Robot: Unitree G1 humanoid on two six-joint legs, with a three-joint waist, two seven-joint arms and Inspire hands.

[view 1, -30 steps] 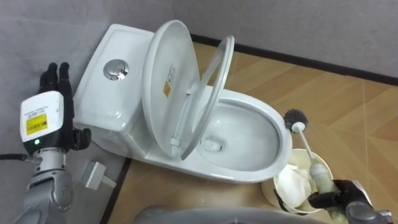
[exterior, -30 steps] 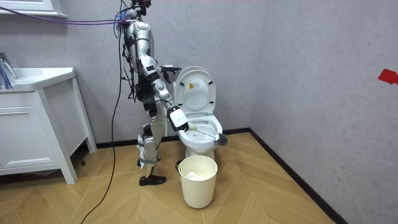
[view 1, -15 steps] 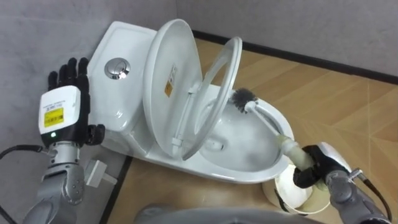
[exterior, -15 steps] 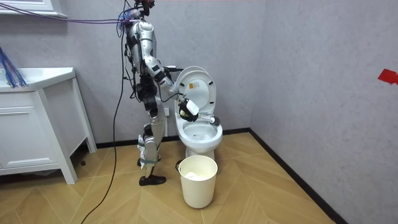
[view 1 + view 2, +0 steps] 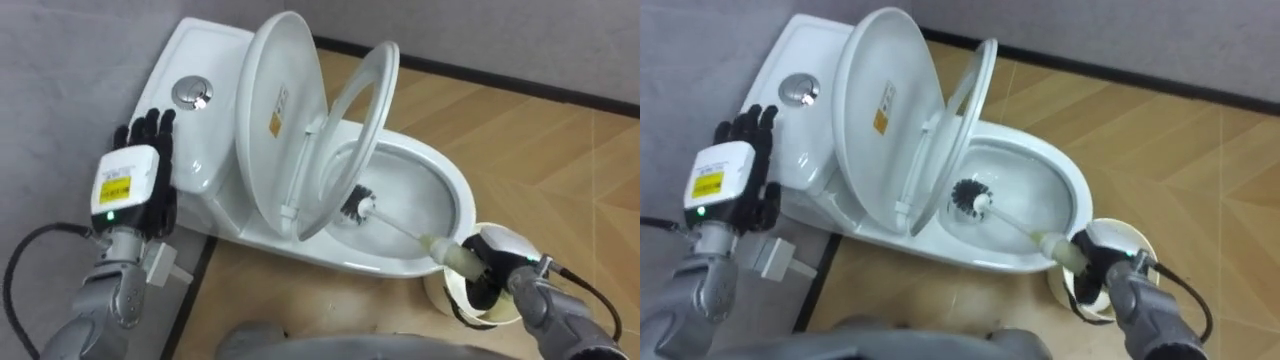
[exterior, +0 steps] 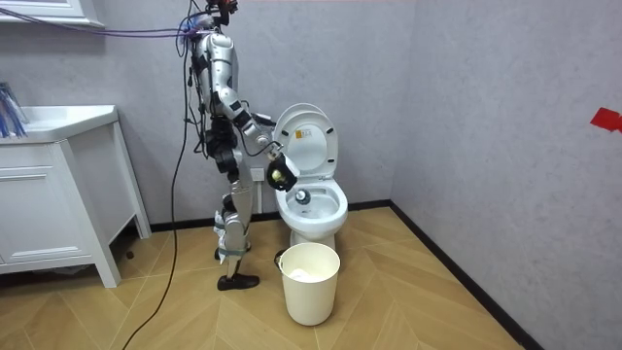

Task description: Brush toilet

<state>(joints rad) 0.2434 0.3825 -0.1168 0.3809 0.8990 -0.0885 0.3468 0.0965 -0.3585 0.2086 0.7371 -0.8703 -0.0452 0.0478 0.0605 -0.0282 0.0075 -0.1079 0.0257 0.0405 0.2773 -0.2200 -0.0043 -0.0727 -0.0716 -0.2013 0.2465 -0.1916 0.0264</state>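
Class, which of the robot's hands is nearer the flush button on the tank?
Left. The left hand is beside the tank, close to the flush button; the right hand grips the toilet brush past the bowl's front.

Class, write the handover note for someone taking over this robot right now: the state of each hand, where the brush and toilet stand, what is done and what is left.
Right hand: shut on the brush handle.
Left hand: open, idle, raised beside the tank.
Things: toilet with lid and seat up; brush head down inside the bowl, near its back, under the raised seat. White bucket on the floor in front of the toilet.
Done: brush grasped and brought into the bowl.
Left: probably scrub round the bowl, then lift the brush out and put it away.
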